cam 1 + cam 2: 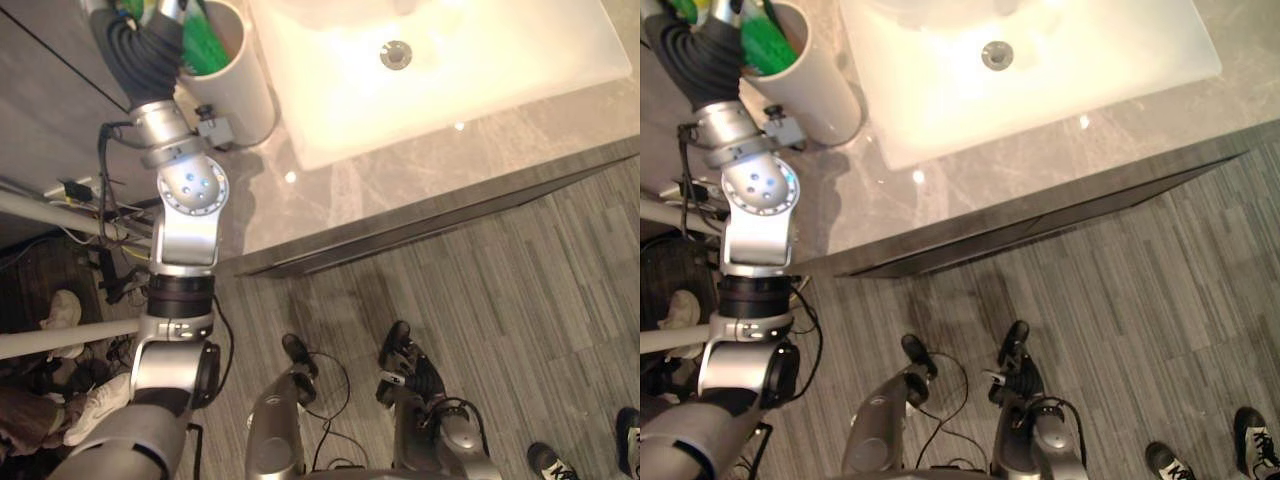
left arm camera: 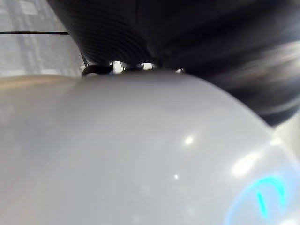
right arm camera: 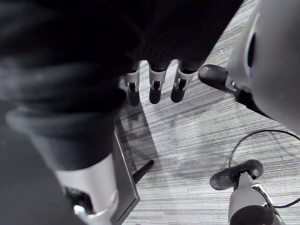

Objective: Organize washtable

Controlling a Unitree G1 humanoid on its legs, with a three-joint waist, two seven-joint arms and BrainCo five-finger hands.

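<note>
- Right hand point(image 3: 154, 87): hangs low over the floor point(image 1: 520, 300). Fingers are straight and loose, dark tips pointing down. Nothing is held or touched.
- Floor: grey wood-grain planks run up to the front of the washtable.
- Bystander: a pair of dark shoes point(image 1: 548, 462) stands at the near right corner of the floor, well apart from the washtable. A white sneaker point(image 1: 95, 405) lies on the floor to the left, beside the left arm.
- Washtable point(image 1: 330, 200): grey veined stone top with a dark front edge. The near strip between that edge and the basin is bare.
- Basin point(image 1: 500, 60): white and rectangular, set on the stone top towards the right and rear. A round metal drain point(image 1: 396, 54) sits in its middle.
- Cup point(image 1: 240, 95): white and cylindrical, upright on the stone top, just beside the basin's left edge.
- Green item point(image 1: 205, 45): stands inside the cup and reaches up to its rim. Its kind cannot be made out.
- Left hand point(image 1: 150, 32): raised at the far left, at the mouth of the cup and against the green item. Its dark ribbed cover faces the head camera and hides the fingers, so I cannot tell whether it has hold of anything.
</note>
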